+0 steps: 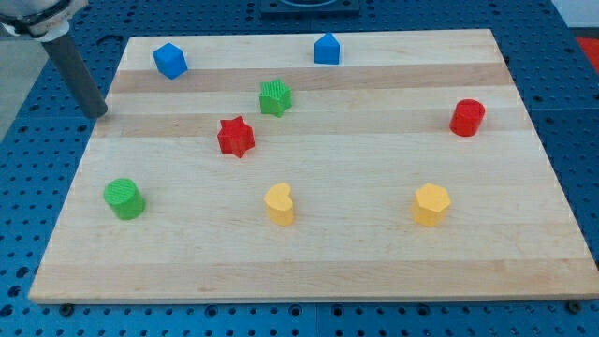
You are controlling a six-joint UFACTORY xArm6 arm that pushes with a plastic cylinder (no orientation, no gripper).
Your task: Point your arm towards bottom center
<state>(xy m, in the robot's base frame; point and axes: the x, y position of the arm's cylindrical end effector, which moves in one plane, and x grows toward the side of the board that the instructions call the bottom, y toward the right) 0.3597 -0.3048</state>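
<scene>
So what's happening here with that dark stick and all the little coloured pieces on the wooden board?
A robot arm ends in a dark rod, and my tip sits at the board's upper left edge, touching no block. The nearest pieces are the blue block to its right and the green cylinder below. It is meant to move toward the bottom centre, near the yellow heart, and is not there yet.
</scene>
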